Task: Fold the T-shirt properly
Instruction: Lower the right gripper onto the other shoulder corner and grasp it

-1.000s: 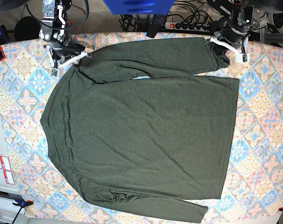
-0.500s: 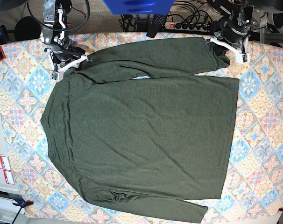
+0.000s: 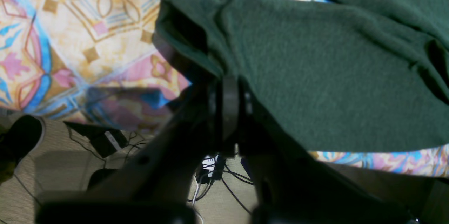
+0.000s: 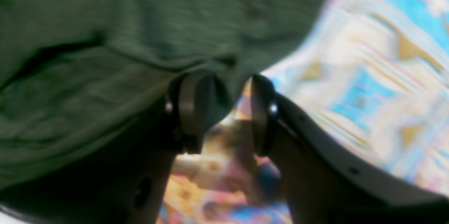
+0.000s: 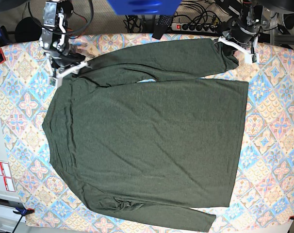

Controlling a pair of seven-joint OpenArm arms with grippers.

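The dark olive-green T-shirt point(image 5: 152, 136) lies spread flat on the patterned table point(image 5: 273, 126), with one long sleeve folded across its far edge and the other along the near edge. My left gripper point(image 5: 236, 46) is at the far right sleeve cuff. In the left wrist view, the left gripper point(image 3: 229, 87) is shut on the edge of the T-shirt point(image 3: 315, 76). My right gripper point(image 5: 72, 69) is at the far left shoulder. In the blurred right wrist view, the right gripper point(image 4: 228, 112) is open, and the T-shirt point(image 4: 105, 41) lies beneath one finger point(image 4: 189, 112).
A power strip and cables point(image 5: 195, 26) lie beyond the table's far edge, beside a blue object point(image 5: 142, 6). Red-and-white labels point(image 5: 1, 174) sit past the left edge. Floor and cables show below the table edge in the left wrist view point(image 3: 105, 140).
My right gripper has shifted left along the shoulder area, and the fabric there has shifted slightly. My left gripper has stayed in place with the cuff.
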